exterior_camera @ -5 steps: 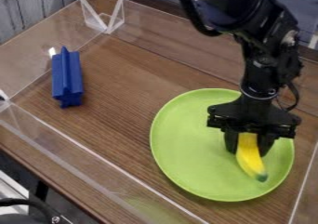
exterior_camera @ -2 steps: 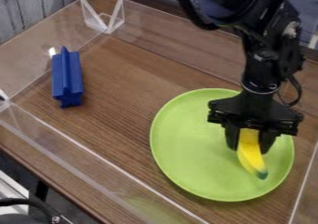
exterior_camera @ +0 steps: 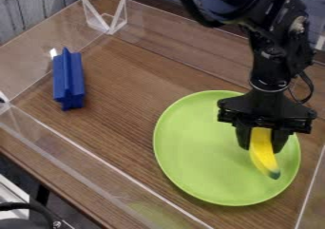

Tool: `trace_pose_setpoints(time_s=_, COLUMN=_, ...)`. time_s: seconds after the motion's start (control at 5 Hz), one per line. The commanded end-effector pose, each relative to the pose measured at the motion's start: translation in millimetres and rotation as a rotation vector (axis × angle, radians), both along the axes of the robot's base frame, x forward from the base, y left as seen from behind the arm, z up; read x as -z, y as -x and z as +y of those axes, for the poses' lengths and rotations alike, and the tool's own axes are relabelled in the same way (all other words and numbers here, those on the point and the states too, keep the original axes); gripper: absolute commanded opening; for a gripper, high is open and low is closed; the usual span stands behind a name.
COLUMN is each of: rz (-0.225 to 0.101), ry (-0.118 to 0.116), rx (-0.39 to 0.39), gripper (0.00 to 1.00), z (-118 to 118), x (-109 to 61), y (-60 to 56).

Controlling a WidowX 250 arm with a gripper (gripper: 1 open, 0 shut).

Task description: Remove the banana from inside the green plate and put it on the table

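The banana (exterior_camera: 264, 156) lies on the right side of the green plate (exterior_camera: 191, 157), its dark lower tip pointing to the plate's near right rim. My gripper (exterior_camera: 263, 135) points straight down over the banana's upper end, and its black fingers are shut on the banana there. The fingers hide the banana's top. The plate rests on the brown wood-grain table (exterior_camera: 152, 81) at the right front.
A blue ridged block (exterior_camera: 67, 78) lies at the left of the table. Low clear acrylic walls (exterior_camera: 102, 14) border the table, with a folded clear corner piece at the back. Bare wood lies between the block and the plate.
The gripper and banana have shifted slightly to the right on the plate. The grip stays shut.
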State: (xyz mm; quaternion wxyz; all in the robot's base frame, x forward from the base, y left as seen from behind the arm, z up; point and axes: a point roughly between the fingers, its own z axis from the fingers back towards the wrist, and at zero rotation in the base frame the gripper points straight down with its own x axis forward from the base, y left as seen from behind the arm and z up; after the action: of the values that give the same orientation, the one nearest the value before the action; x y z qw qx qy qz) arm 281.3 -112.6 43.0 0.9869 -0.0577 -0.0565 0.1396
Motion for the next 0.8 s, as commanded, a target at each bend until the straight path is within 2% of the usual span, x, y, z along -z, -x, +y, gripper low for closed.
trace_pose_setpoints(time_s=0.0, rz=-0.081, ry=0.033, rx=0.004, gripper=0.00, z=1.0, x=-18.2, y=-10.2)
trace_pose_setpoints(time_s=0.6, rz=-0.109, ry=0.034, rx=0.018, gripper=0.00, z=6.5, x=-18.7, y=-12.3)
